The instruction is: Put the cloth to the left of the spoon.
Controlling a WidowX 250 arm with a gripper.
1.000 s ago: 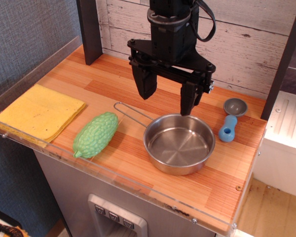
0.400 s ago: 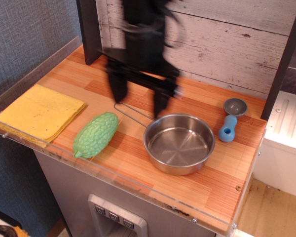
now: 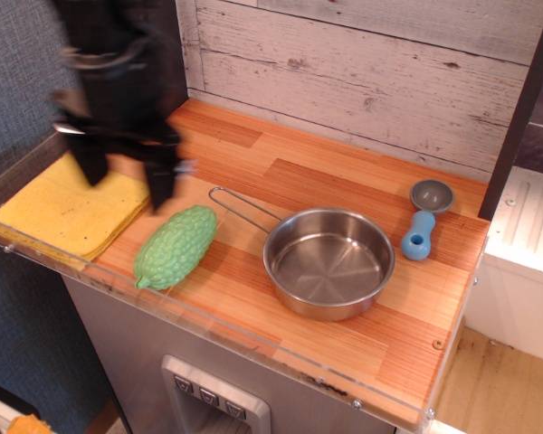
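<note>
The yellow folded cloth [image 3: 63, 211] lies flat at the far left of the wooden counter [image 3: 326, 181]. My gripper [image 3: 127, 185] is black and blurred with motion, and it hangs open just above the cloth's right part with nothing between its fingers. The spoon [image 3: 423, 217], with a light-blue handle and a grey bowl, lies at the far right, far from the gripper.
A bumpy green gourd [image 3: 174, 246] lies right of the cloth. A steel pan [image 3: 328, 263] with a wire handle sits in the middle. A clear plastic rim [image 3: 253, 339] runs along the front edge. A plank wall stands behind.
My gripper has swept left across the counter, from above the pan to above the cloth. The cloth, gourd, pan and spoon have not moved.
</note>
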